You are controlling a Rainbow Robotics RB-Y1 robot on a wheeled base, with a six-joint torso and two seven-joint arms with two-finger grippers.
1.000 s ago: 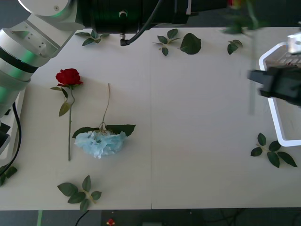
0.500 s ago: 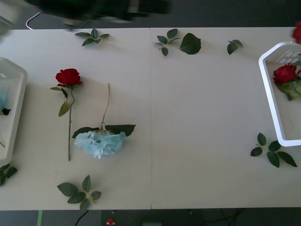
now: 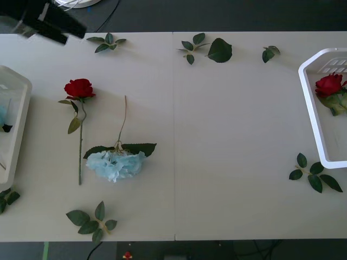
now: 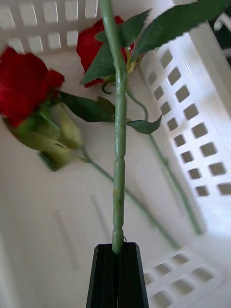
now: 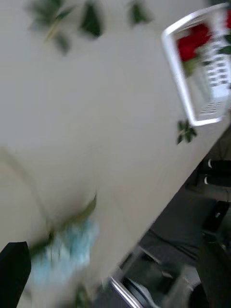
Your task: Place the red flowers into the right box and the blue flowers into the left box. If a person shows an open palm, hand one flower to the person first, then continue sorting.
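Fingers [image 4: 117, 269] of the right gripper clench a rose stem [image 4: 119, 144] above the right box [image 4: 192, 144] (no writing visible); left gripper's [image 5: 115, 274] fingers released.

red flowers [image 3: 79, 88] deep red | blue flowers [image 3: 115, 164] pale blue | right box [image 3: 310, 112] white lattice

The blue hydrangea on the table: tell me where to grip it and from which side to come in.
Grip the blue hydrangea by its bare thin stem, probably from above, fingers straddling it. The stem lies flat, pointing away from the robot; the fluffy head would crush and leaves crowd its base.
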